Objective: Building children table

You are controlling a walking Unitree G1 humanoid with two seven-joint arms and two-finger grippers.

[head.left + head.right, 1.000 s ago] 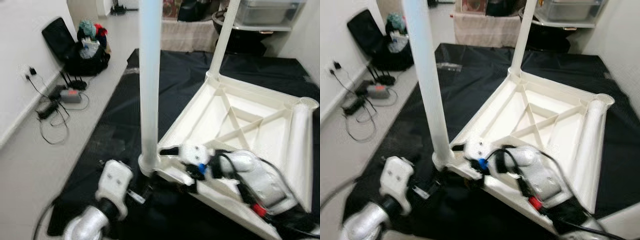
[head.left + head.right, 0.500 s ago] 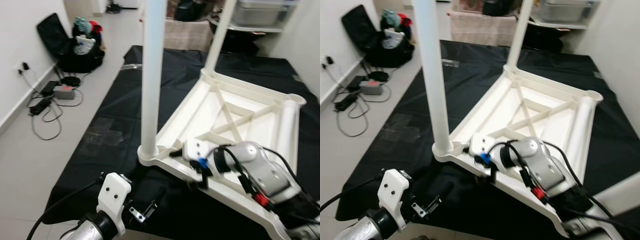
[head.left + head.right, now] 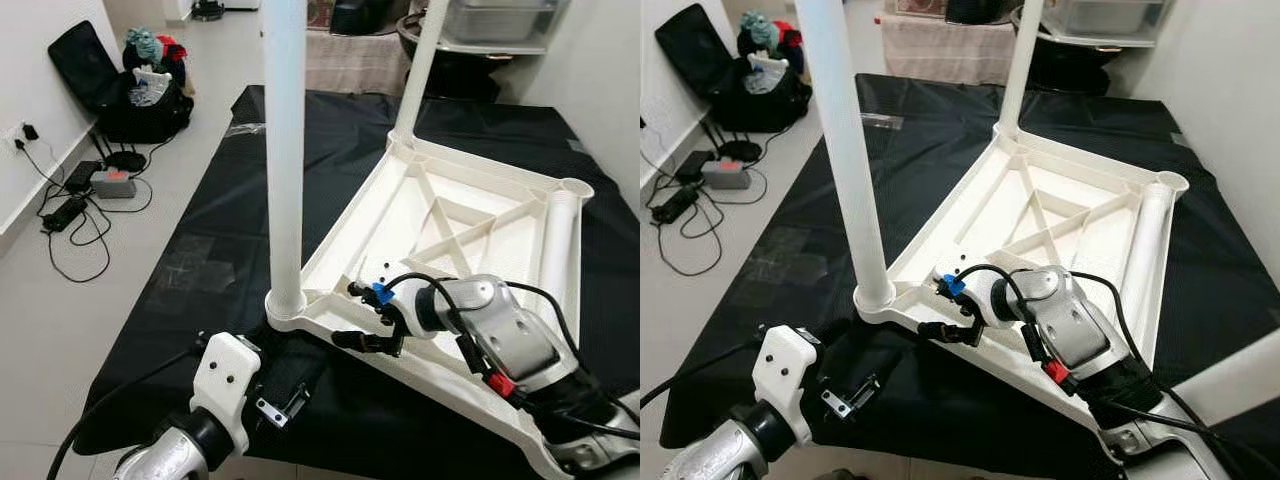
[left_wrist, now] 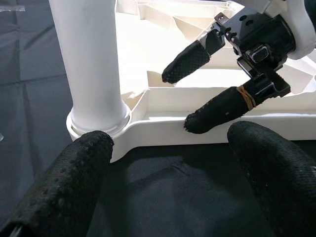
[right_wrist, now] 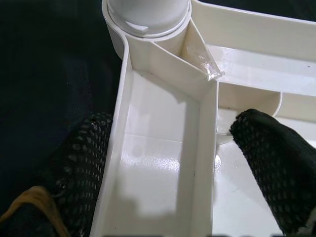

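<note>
White upturned plastic table (image 3: 470,225)

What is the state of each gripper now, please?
Left gripper: open, holding nothing, near the table corner with the leg.
Right gripper: open, its fingers either side of the upturned table rim.

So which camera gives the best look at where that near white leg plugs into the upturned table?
The right wrist view: the leg socket sits close up, with the corner ribs around it sharp. The left wrist view shows the near leg entering it from the side, beside the right end effector. Both eye views show the whole upturned table top, with that joint small.
</note>
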